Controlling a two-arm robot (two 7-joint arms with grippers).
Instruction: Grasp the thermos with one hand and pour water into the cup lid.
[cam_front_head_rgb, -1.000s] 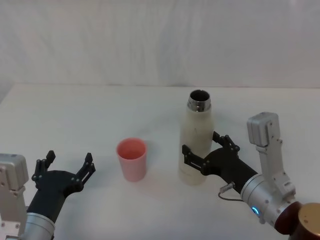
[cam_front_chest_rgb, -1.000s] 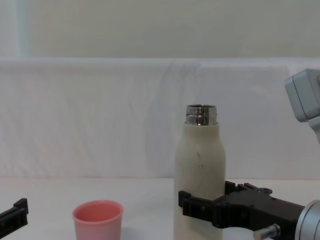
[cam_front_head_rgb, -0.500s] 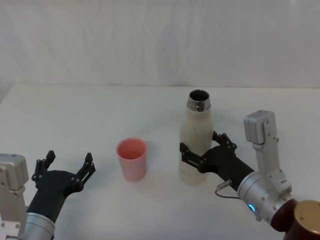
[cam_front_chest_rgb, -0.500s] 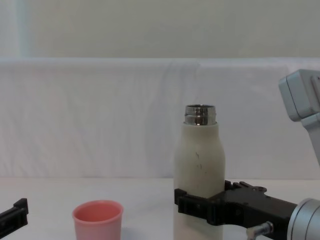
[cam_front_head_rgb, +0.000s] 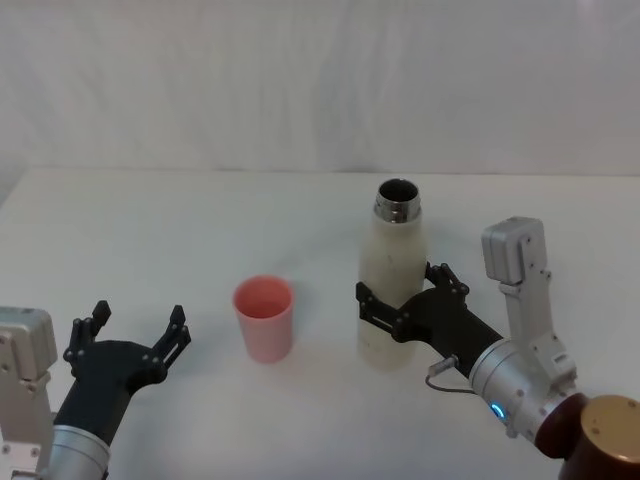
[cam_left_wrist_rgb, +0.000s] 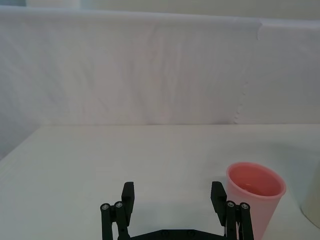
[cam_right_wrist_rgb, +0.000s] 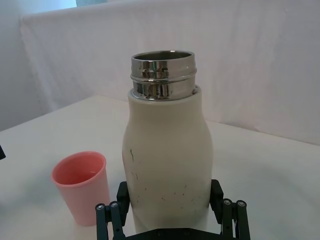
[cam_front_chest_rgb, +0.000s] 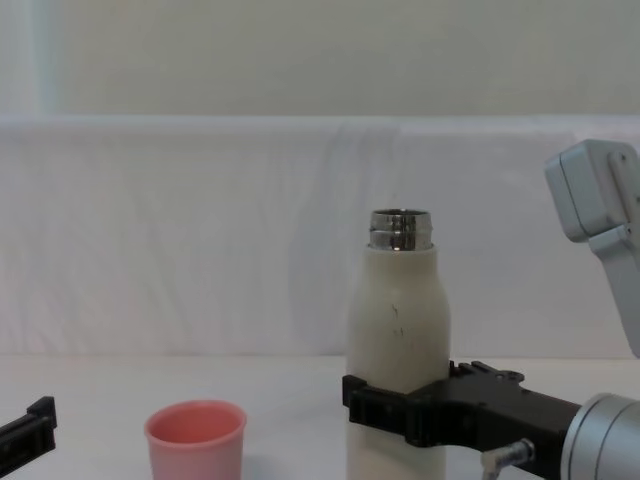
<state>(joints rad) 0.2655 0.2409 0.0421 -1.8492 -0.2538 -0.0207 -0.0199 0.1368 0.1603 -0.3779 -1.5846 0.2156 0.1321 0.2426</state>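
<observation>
A: Thermos (cam_front_head_rgb: 392, 290) upright on table (cam_front_head_rgb: 150, 230), steel neck open, just right of pink cup lid (cam_front_head_rgb: 264, 318). Right gripper (cam_front_head_rgb: 400, 302) straddling lower body, fingers apart either side; contact not confirmable.

B: Handling? Rigid matte shell, probably decent friction; likely heavy if full. Best taken mid-body, squarely, before tipping.

A: Left gripper (cam_front_head_rgb: 132, 345) parked near-left, fingers spread, holding nothing.

Cream thermos (cam_front_head_rgb: 393, 290) stands upright, uncapped, right of pink cup lid (cam_front_head_rgb: 264, 318).
</observation>
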